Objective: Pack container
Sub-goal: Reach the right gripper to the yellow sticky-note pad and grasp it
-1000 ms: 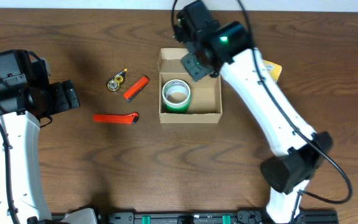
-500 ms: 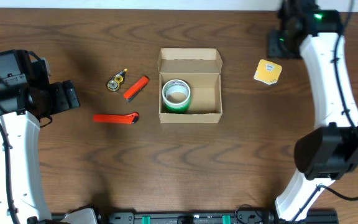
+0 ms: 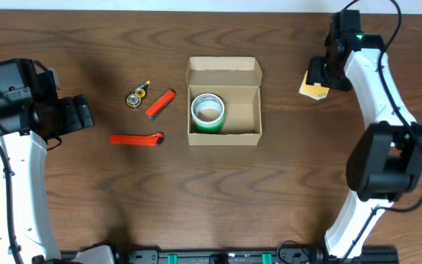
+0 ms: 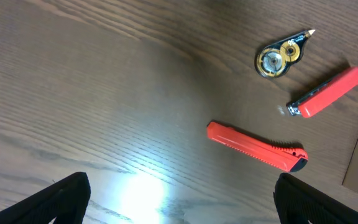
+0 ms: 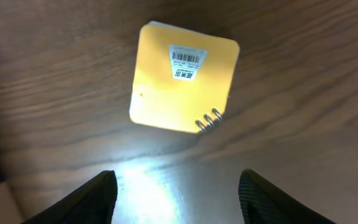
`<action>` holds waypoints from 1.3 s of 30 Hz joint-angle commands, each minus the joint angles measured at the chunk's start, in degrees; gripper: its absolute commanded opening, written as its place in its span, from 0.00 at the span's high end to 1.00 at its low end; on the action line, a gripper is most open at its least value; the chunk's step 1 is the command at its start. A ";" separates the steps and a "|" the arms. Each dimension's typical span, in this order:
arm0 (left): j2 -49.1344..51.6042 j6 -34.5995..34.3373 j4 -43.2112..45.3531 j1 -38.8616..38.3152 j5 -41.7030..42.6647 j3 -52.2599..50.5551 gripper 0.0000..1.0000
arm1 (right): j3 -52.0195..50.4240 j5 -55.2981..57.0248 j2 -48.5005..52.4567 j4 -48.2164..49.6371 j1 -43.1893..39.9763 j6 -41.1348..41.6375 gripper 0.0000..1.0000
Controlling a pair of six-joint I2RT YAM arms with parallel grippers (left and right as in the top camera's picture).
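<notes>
Box (image 3: 245, 110) with tape roll (image 3: 208, 111) inside; the yellow notepad (image 5: 173, 93) at its 3 o'clock shows its barcode (image 5: 185, 61) only in the wrist view. Right gripper (image 5: 178, 182) parted, empty.

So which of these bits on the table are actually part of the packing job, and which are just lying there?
Part of the job: cardboard box; green tape roll, already inside it; yellow notepad, directly under the open right hand.

Lying about, untouched, though probably waiting to be packed: red cutter; correction tape dispenser; small red tool.
</notes>
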 commanded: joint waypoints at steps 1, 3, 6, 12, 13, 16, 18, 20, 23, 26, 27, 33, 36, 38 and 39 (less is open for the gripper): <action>0.28 -0.20 -0.35 0.37 0.15 0.70 0.05 | -0.57 0.79 3.69 0.74 -0.39 1.84 0.33; 0.28 -0.20 -0.39 0.37 0.15 0.70 0.05 | -0.55 0.74 5.18 1.42 -0.85 2.27 0.30; 0.28 -0.20 -0.44 0.37 0.17 0.70 0.05 | -0.55 0.79 6.75 2.34 -1.51 2.25 0.22; 0.28 -0.20 -0.50 0.37 0.17 0.70 0.05 | -0.55 0.79 7.58 5.16 -1.66 2.14 0.11; 0.28 -0.20 -0.55 0.37 0.17 0.70 0.05 | -0.55 0.79 7.58 5.68 -1.66 2.12 0.10; 0.28 -0.20 -0.85 0.37 0.17 0.70 0.05 | -0.55 0.81 7.61 7.28 -1.73 2.12 0.08; 0.28 -0.20 -1.01 0.37 0.17 0.70 0.05 | -0.55 0.79 7.76 8.61 -1.77 2.12 0.06; 0.28 -0.22 -1.18 0.37 0.17 0.70 0.05 | -0.55 0.81 7.93 9.99 -1.77 2.12 0.04; 0.28 -0.20 -1.60 0.37 0.17 0.70 0.05 | -0.55 0.81 8.17 11.37 -1.90 2.16 0.04; 0.28 -0.20 -2.03 0.37 0.17 0.70 0.05 | -0.57 0.81 8.85 12.33 -2.25 2.14 0.03; 0.28 -0.20 -2.21 0.37 0.20 0.70 0.05 | -0.57 0.79 9.22 12.33 -2.38 2.16 0.02; 0.28 -0.20 -3.08 0.37 0.17 0.70 0.05 | -0.57 0.79 12.28 11.37 -2.58 2.23 0.02; 0.28 -0.22 -3.28 0.37 0.17 0.70 0.05 | -0.57 0.76 13.55 11.34 -2.45 2.56 0.02; 0.28 -0.20 -3.41 0.37 0.17 0.70 0.05 | -0.57 0.76 13.99 11.13 -2.45 2.56 0.04; 0.28 -0.22 -3.45 0.37 0.17 0.70 0.05 | -0.57 0.76 14.10 10.97 -2.47 2.58 0.05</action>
